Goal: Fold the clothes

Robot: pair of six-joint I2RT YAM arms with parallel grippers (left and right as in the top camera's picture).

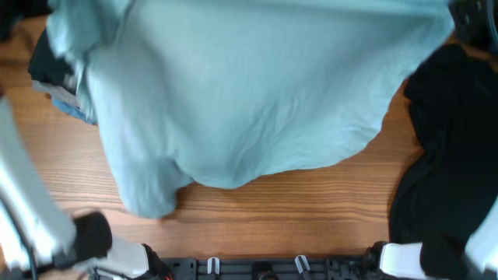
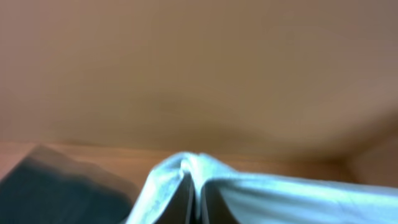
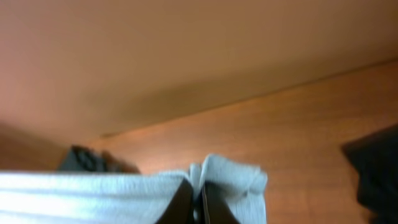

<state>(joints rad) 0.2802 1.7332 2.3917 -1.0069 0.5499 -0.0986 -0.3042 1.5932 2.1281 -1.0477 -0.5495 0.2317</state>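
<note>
Blue T-shirt [image 1: 249, 93] spans left claw [image 2: 194, 190] and right claw [image 3: 199, 190], each clamped on it.

Thin matt pale-blue cloth T-shirt [image 1: 249, 93], softly creased, matt black fabric garment [image 1: 451, 155], smooth grained wood table [image 1: 296, 218]

Evenly and softly lit from above in the overhead view, bright on the pale blue T-shirt [image 1: 249, 93]. Casts only a thin, faint shadow under its lower hem onto the tabletop [image 1: 296, 202]. Smears with motion blur along the shirt's upper left edge and on the white arm [image 1: 31, 210] at the lower left corner. Loses all detail in the black garment [image 1: 451, 140], a flat dark mass. Dimmer and warm orange-brown in both wrist views, out of focus throughout. Blurs the cloth pinched in the left hand [image 2: 194, 183] and right hand [image 3: 200, 186] into soft pale folds
</note>
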